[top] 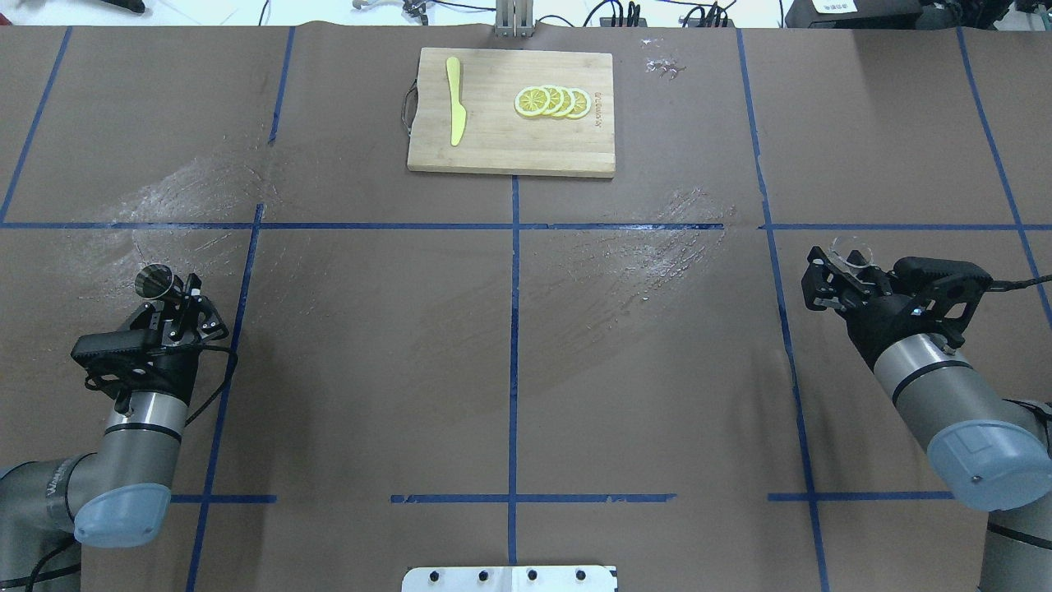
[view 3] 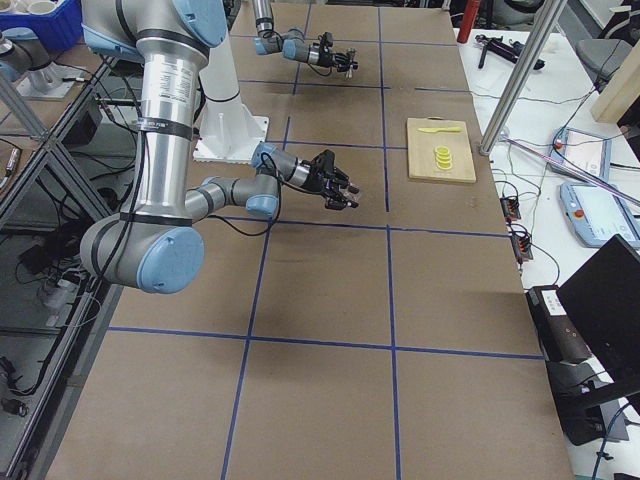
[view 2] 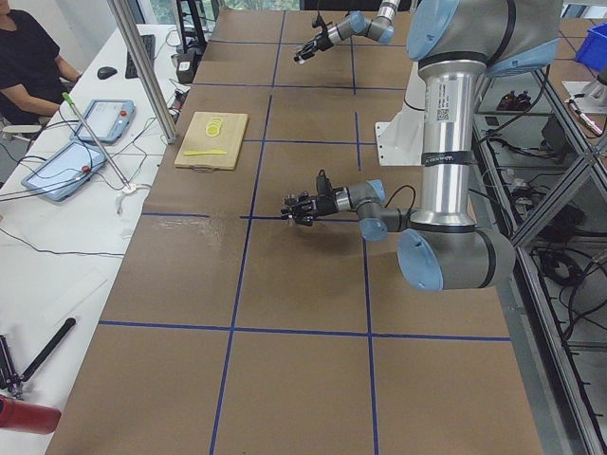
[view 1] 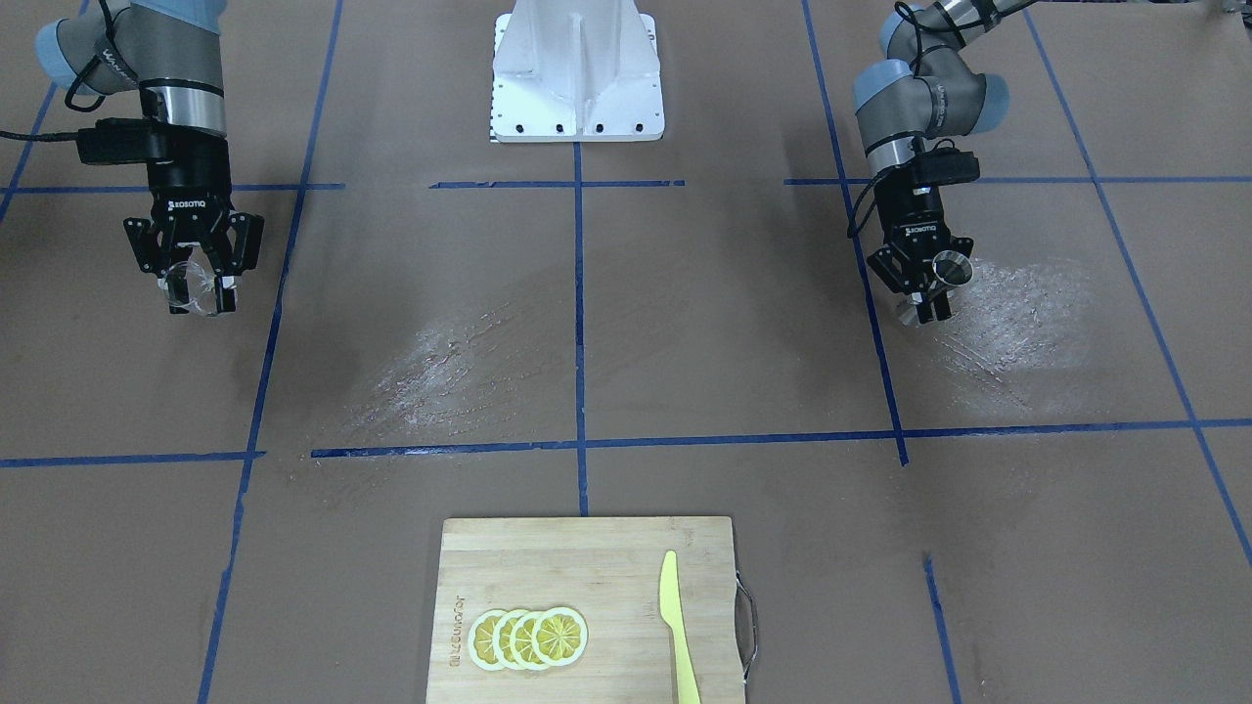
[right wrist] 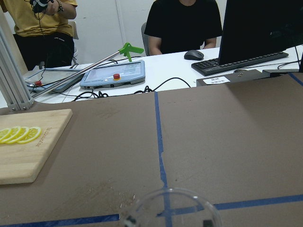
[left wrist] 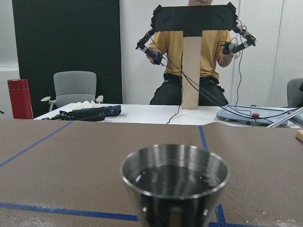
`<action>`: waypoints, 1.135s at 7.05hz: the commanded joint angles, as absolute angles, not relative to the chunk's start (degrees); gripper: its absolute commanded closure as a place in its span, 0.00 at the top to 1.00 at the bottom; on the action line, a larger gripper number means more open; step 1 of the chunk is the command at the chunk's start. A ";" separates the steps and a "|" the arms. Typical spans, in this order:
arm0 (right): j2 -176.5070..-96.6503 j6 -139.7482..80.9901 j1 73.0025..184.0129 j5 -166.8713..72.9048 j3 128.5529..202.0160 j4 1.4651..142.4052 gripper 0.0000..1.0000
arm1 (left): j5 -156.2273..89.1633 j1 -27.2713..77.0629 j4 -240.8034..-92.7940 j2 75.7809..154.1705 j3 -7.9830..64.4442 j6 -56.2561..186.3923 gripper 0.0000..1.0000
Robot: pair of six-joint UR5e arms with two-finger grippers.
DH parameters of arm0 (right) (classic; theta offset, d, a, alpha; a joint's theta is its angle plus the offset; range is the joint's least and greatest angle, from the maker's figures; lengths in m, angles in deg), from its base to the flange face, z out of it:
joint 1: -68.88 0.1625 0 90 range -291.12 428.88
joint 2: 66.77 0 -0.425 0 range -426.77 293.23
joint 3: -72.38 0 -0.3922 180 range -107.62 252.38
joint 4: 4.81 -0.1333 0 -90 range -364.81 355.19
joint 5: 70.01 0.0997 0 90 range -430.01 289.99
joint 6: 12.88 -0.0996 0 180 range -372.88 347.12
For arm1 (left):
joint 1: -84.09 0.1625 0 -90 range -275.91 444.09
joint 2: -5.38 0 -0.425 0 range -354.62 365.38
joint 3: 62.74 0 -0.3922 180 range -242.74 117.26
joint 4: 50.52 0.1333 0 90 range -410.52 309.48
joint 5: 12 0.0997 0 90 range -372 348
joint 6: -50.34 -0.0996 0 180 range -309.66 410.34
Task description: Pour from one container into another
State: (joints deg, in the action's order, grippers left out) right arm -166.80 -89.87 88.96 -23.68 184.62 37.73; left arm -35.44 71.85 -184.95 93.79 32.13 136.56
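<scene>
at the table's [top: 509,329] right side, the right gripper [top: 837,278] is clamped on the glass [top: 851,252], a finger on either side of its wall and the rim up. far off on the left side, the left gripper [top: 179,302] is closed round the jigger [top: 153,280], seemingly about its middle, with one cup facing up. both seem to hang clear of the surface. they are well apart, with the whole middle of the table between them. at the far middle edge lies a board [top: 493,148] with lemon slices [top: 552,101] and a knife [top: 454,111], away from both arms.

the left wrist view shows a dark shiny surface inside the jigger's upper cup. whether that is liquid or reflection cannot be told. what the glass holds is not clear either.

the glass is likely stiff, smooth and brittle. a hold across the wall at mid height, firm but not crushing, should suit it, since it could slip once tilted. the jigger is probably light, hard and slick, with a small mouth. its waist looks the sound place to grip, and the pour will need the two rims brought close.
</scene>
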 commanded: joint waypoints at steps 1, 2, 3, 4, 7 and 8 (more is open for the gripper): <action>-166.79 -89.87 88.13 -24.47 184.61 37.81 0.00 | -35.55 72.05 -184.90 94.06 32.18 136.56 0.00; -166.79 -89.87 87.17 -25.70 184.44 37.82 0.00 | -35.64 72.22 -184.82 94.50 32.10 136.56 0.06; -166.79 -89.87 86.98 -25.80 184.44 37.82 0.00 | -35.82 72.75 -184.82 94.68 32.01 136.56 0.10; -166.79 -89.87 86.98 -25.80 184.44 37.82 0.00 | -35.82 73.10 -184.82 94.94 31.22 136.56 0.13; -166.70 -89.87 86.63 -25.80 184.44 37.82 0.00 | -35.82 73.11 -184.82 94.94 30.69 136.56 0.19; -166.70 -89.87 86.54 -25.88 184.44 37.82 0.00 | -35.82 73.11 -184.82 94.85 30.69 136.47 0.28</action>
